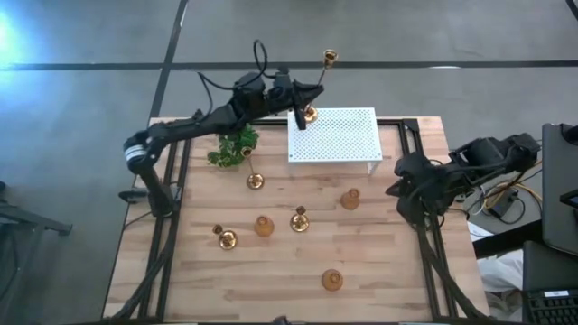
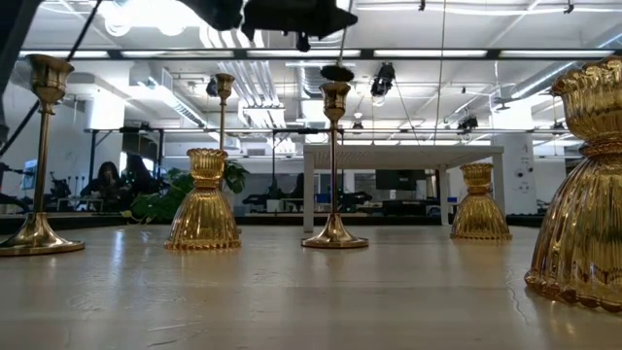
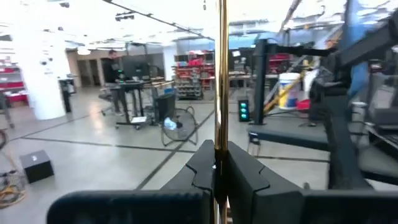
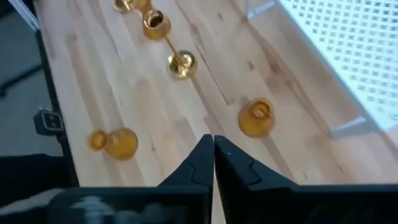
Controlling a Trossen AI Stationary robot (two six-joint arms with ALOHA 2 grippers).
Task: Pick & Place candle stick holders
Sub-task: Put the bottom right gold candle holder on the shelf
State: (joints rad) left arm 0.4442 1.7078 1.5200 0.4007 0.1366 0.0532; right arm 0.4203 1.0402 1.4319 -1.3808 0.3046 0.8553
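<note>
Over the far left corner of the white perforated box, my left gripper is shut on a tall thin-stemmed gold candle stick holder. Several more gold candle stick holders stand on the wooden table by their bases: thin-stemmed ones and squat ones. My right gripper hangs shut and empty over the table's right edge, to the right of a squat holder. My left gripper pinches the holder's thin stem, around the middle, between its two fingers. The fingers come at it about level, lying across the stem. The holder stands upright; whether its base touches the box, I cannot tell.
A green leafy plant sits left of the box, next to a thin holder. The box stands on legs at the table's far side. The wooden top between the holders and the near edge is bare.
</note>
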